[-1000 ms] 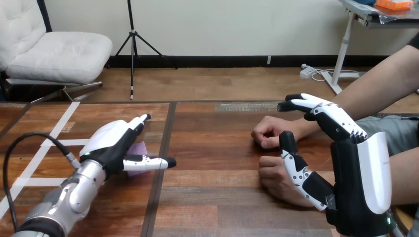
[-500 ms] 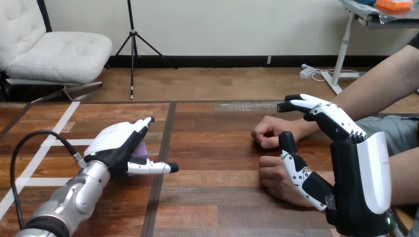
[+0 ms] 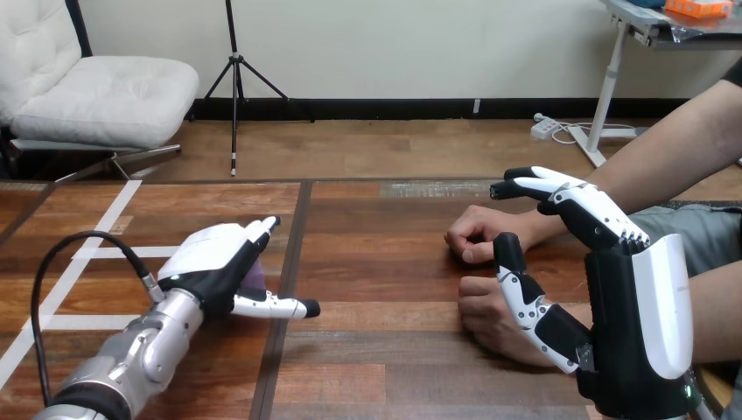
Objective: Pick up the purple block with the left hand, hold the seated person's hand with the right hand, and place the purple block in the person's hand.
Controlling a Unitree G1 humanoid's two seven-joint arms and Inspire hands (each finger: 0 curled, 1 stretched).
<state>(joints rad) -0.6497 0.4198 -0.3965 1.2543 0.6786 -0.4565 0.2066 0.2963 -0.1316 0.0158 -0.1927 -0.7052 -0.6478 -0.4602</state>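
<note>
The purple block (image 3: 255, 278) lies on the table at the left, mostly hidden; only a small patch of it shows between the fingers and thumb of my left hand (image 3: 214, 258). That hand reaches over it, open, with straight fingers and the thumb stretched out to the right. At the right my right hand (image 3: 630, 297) stands upright and open. Its thumb is in front of the person's nearer hand (image 3: 486, 315), a loose fist on the table; I cannot tell whether they touch. The person's farther hand (image 3: 472, 232) rests curled beyond it, under my right hand's fingertips.
White tape lines (image 3: 96, 252) cross the table's left part. A dark seam (image 3: 297, 236) runs down the wooden table between my left hand and the person's hands. Bare wood lies in the middle.
My left hand has slid nearer and a little to the right, coming lower over the purple block and hiding more of it. My right hand and the person's hands have stayed still.
</note>
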